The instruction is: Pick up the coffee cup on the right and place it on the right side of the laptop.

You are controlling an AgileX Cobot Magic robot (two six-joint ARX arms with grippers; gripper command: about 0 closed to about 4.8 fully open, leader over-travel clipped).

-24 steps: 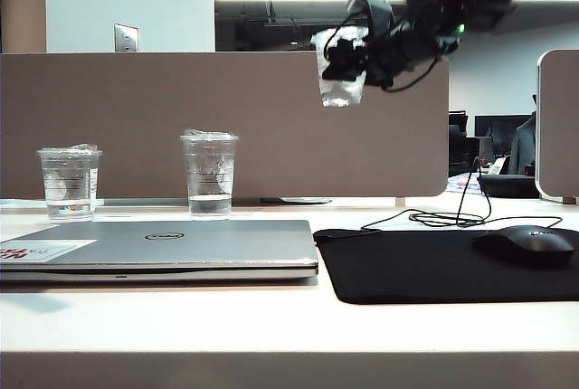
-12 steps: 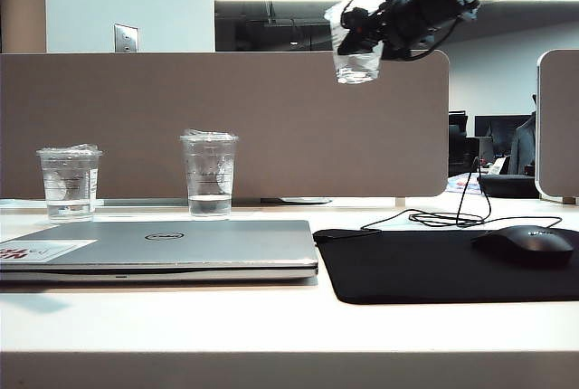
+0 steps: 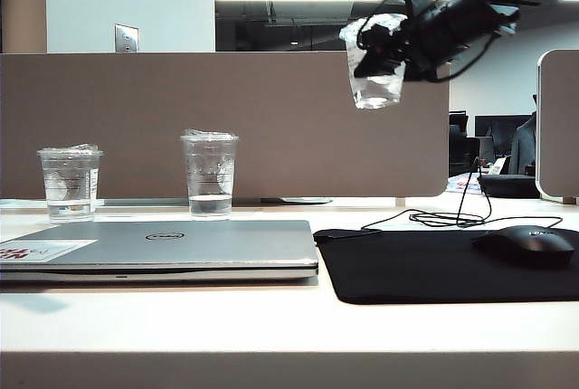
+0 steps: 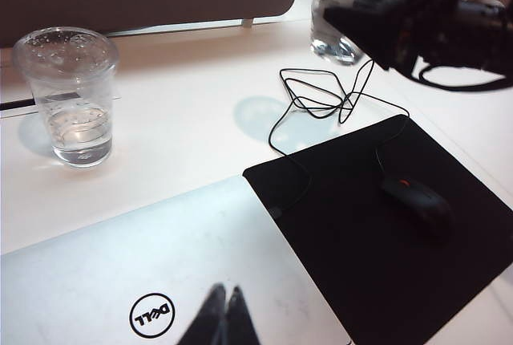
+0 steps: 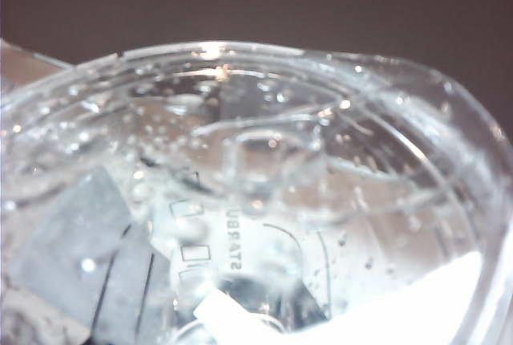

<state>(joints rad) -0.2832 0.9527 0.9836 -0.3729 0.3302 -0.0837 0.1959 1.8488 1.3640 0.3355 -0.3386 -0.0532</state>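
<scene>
The right gripper [image 3: 384, 45], clamped on the coffee cup [image 3: 374, 71], has swung rightward and slightly down, high above the mouse mat [image 3: 434, 267]. The laptop [image 3: 172, 249] sits low, off to the gripper's left side, so lowering remains. The left gripper [image 4: 224, 317] hangs pinched together, empty, over the lid.

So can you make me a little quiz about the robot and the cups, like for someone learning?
1. True or false: the right gripper holds the coffee cup up in the air.
2. How many clear cups stand on the desk behind the laptop? A) one B) two C) three
3. What lies on the black mat?

Key: 1 true. 2 B: one cup at the far left, a taller cup beside it. 3 A black mouse.
</scene>
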